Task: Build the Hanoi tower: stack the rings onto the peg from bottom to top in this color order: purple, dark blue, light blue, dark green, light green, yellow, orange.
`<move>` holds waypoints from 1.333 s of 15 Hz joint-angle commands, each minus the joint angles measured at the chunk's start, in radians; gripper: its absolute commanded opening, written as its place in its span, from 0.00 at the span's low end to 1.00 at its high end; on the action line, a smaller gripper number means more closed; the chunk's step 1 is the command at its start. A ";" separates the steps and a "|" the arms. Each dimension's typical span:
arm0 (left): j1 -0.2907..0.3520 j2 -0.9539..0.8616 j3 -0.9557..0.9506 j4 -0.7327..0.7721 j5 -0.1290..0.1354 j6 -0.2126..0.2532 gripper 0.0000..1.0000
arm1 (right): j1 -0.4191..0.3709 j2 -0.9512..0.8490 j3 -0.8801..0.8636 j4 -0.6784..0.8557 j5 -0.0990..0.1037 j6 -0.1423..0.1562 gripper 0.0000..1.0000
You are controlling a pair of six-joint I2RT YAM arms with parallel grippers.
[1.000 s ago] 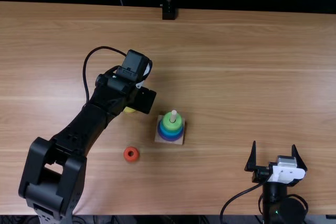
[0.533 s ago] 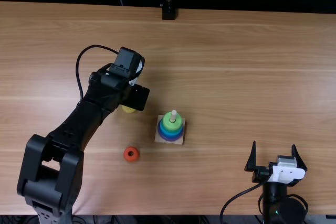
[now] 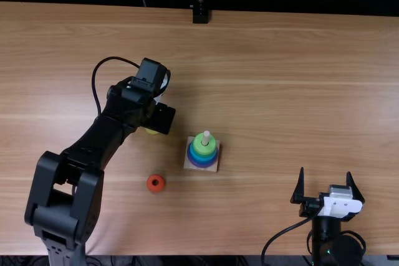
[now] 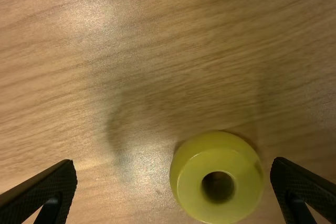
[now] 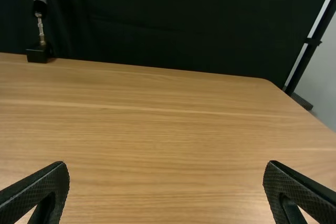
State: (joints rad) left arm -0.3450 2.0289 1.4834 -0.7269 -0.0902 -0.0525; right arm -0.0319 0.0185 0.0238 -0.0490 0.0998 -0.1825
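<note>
Yellow ring (image 4: 219, 162) lies flat on the surface (image 4: 79, 87), off-centre below the left pincer (image 4: 174, 165), which is spread; recommend centring before descent, then closing evenly on its sides.

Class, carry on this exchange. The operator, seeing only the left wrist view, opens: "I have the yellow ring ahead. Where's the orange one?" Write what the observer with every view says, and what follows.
Observer: The orange ring lies left of the tower in the top view, nearer the table's near edge.
Operator: Which ring is topmost on the peg?
Observer: The light green ring, with the peg's tip rising above it.
</note>
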 commanded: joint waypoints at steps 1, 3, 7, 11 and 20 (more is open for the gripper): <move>0.008 0.044 -0.025 0.000 0.000 0.010 1.00 | -0.005 -0.019 -0.009 0.004 -0.004 0.000 1.00; 0.008 0.045 -0.025 -0.002 0.000 0.010 1.00 | -0.005 -0.019 -0.009 0.004 -0.004 0.000 1.00; 0.009 0.048 -0.025 -0.015 0.000 0.006 1.00 | -0.003 -0.019 -0.009 0.004 -0.004 0.000 1.00; 0.008 0.047 -0.032 -0.017 -0.002 0.001 0.55 | -0.005 -0.019 -0.009 0.004 -0.004 0.000 1.00; -0.003 0.037 -0.078 -0.019 -0.015 -0.003 0.00 | -0.003 -0.019 -0.009 0.004 -0.004 0.000 1.00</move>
State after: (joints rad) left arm -0.3454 2.0544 1.4395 -0.7326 -0.0757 -0.0570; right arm -0.0315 0.0185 0.0238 -0.0490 0.1005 -0.1825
